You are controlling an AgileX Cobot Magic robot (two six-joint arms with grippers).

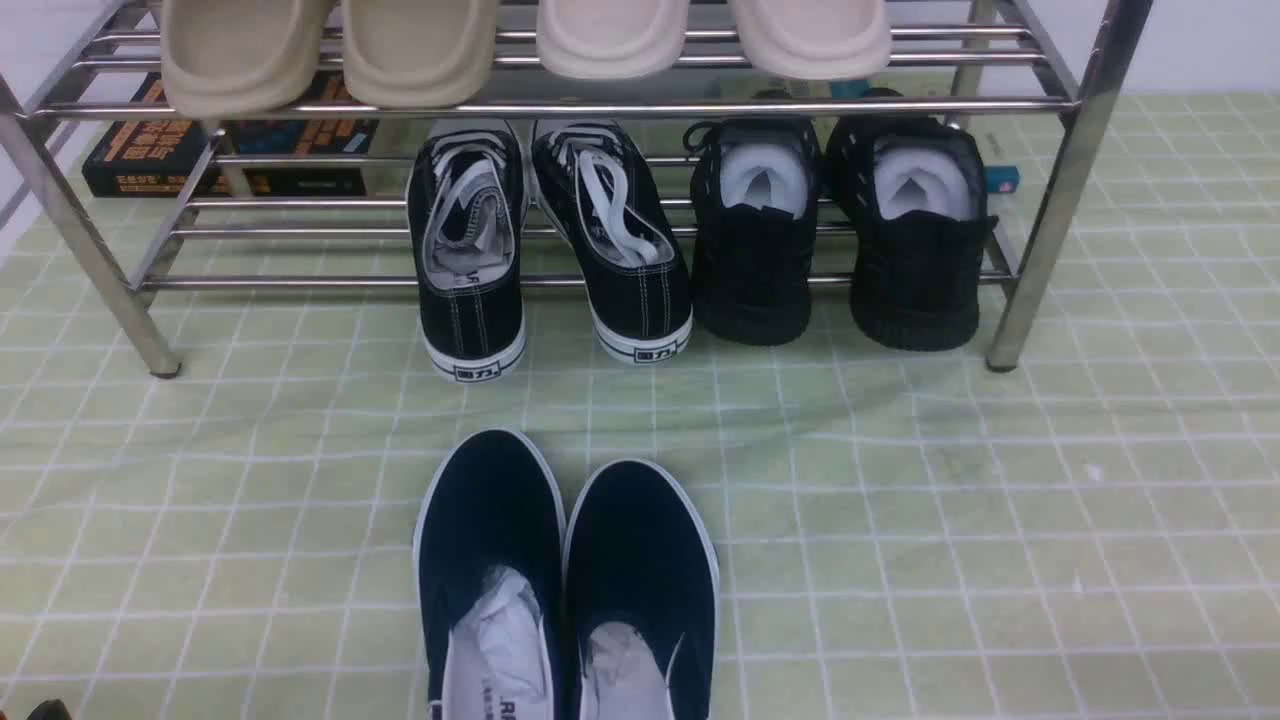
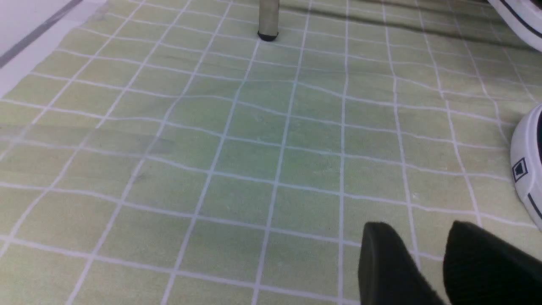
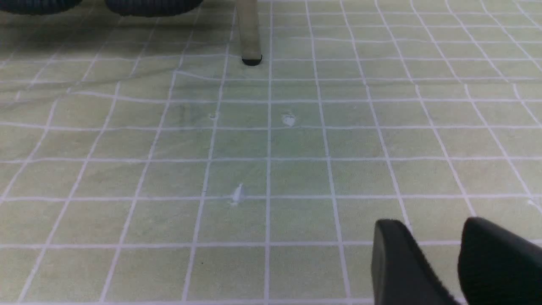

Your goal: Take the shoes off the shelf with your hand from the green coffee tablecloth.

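Observation:
The black mesh shoes [image 1: 755, 240] [image 1: 915, 245], stuffed with white paper, stand side by side on the lower tier of the steel shelf [image 1: 600, 108], at its right end, heels toward me. Their soles show at the edge of the right wrist view [image 3: 152, 5]. The green checked tablecloth [image 1: 1000, 500] lies under everything. My left gripper [image 2: 417, 226] and right gripper [image 3: 427, 222] show only in their wrist views. Both are part open and empty, low over bare cloth, short of the shelf's front legs [image 2: 268, 19] [image 3: 250, 38]. Neither touches a shoe.
Black canvas lace-ups [image 1: 470, 250] [image 1: 615, 240] stand left of the mesh pair. Navy slip-ons [image 1: 490, 560] [image 1: 640, 580] lie on the cloth in front; one toe shows near my left gripper [image 2: 527, 165]. Beige slippers [image 1: 420, 45] fill the top tier. Books [image 1: 200, 150] lie behind.

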